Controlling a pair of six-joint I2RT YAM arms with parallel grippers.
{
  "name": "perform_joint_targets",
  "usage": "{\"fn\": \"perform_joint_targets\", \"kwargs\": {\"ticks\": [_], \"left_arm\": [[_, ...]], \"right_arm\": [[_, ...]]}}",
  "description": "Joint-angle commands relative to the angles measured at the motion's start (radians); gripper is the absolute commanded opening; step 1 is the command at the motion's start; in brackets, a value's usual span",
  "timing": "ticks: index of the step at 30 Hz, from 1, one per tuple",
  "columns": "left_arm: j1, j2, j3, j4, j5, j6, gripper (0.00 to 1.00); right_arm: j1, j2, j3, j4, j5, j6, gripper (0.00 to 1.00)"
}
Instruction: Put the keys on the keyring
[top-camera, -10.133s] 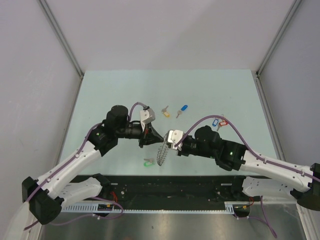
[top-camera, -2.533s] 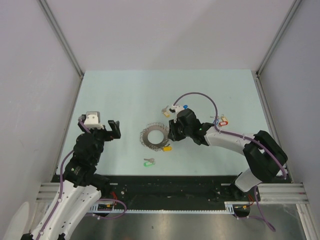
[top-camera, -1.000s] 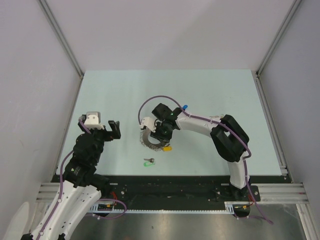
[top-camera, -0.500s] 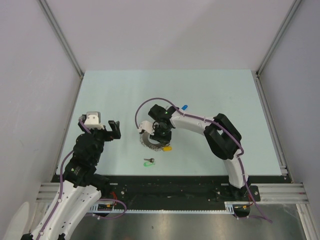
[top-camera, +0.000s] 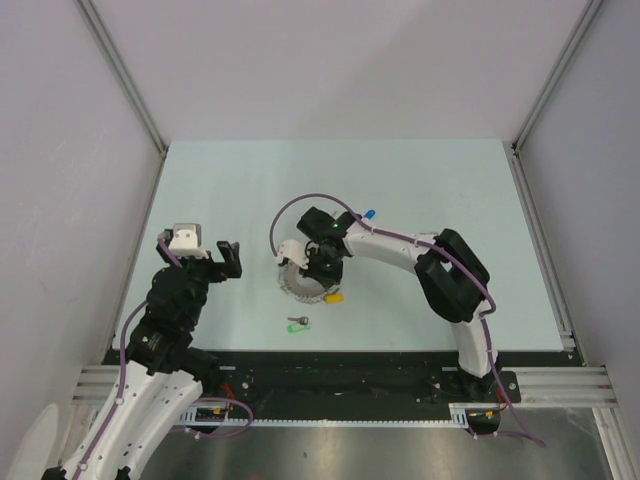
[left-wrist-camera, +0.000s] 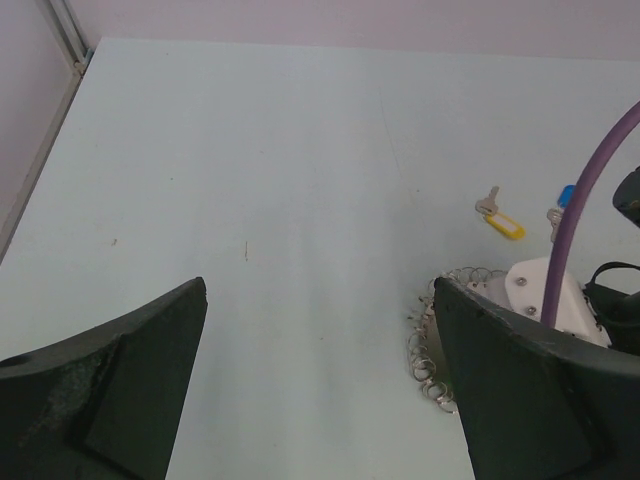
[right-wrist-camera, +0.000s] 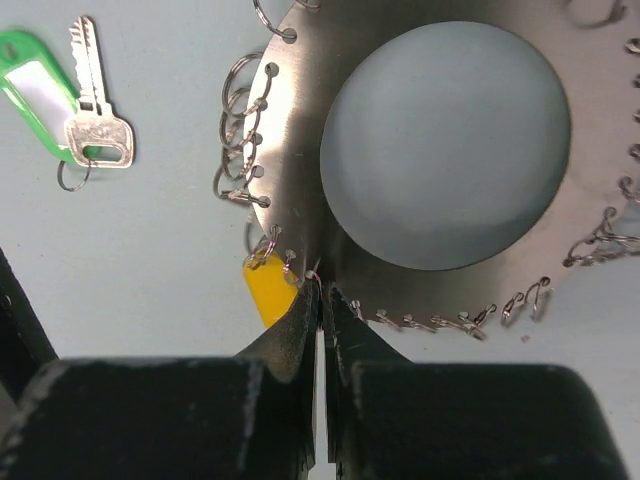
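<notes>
Just ahead of my right pincer (right-wrist-camera: 320, 297) lies the keyring (right-wrist-camera: 300, 150), flat on the pale tabletop (top-camera: 250, 190). Its metal band is edged with small wire loops (right-wrist-camera: 232, 170). That pincer's fingers are pressed together, their tips touching the band's near rim. I cannot tell whether they pinch a loop or only meet the edge. Just left of those tips a yellow tag (right-wrist-camera: 266, 290) sits against the rim, its key hidden. Farther left and ahead, apart from the ring, lies 1 key with a green tag (right-wrist-camera: 95, 120).

My left pincer (left-wrist-camera: 320, 290) hangs over bare tabletop with its 2 fingers wide apart, well apart from the keyring, which shows off to its right. Beyond the ring from there lie another yellow-tagged key (left-wrist-camera: 500, 220) and a blue tag (left-wrist-camera: 566, 195).
</notes>
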Motion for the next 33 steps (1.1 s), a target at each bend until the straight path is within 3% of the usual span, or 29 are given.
{"fn": "perform_joint_targets", "kwargs": {"ticks": [1, 5, 9, 15, 19, 23, 26, 33], "left_arm": [[-0.006, 0.003, -0.004, 0.034, 0.031, 0.023, 1.00], [-0.006, 0.004, -0.003, 0.037, 0.040, 0.025, 1.00], [-0.006, 0.003, -0.003, 0.036, 0.046, 0.025, 1.00], [-0.006, 0.004, -0.004, 0.037, 0.054, 0.025, 1.00], [-0.006, 0.003, -0.006, 0.037, 0.056, 0.026, 1.00], [-0.006, 0.001, -0.006, 0.039, 0.056, 0.026, 1.00], [-0.006, 0.003, -0.006, 0.037, 0.056, 0.026, 1.00], [-0.006, -0.003, -0.007, 0.039, 0.059, 0.025, 1.00]], "right_arm": [[0.005, -0.147, -0.050, 0.105, 0.009, 0.021, 0.00], [-0.001, -0.230, -0.142, 0.226, 0.009, 0.061, 0.00], [-0.015, -0.302, -0.280, 0.470, -0.030, 0.136, 0.00], [0.010, -0.293, -0.448, 0.700, -0.004, 0.251, 0.00], [0.021, -0.293, -0.483, 0.735, 0.077, 0.299, 0.05], [0.022, -0.307, -0.489, 0.718, 0.116, 0.330, 0.25], [0.022, -0.350, -0.486, 0.691, 0.121, 0.370, 0.32], [0.024, -0.371, -0.440, 0.542, 0.102, 0.434, 0.31]]}}
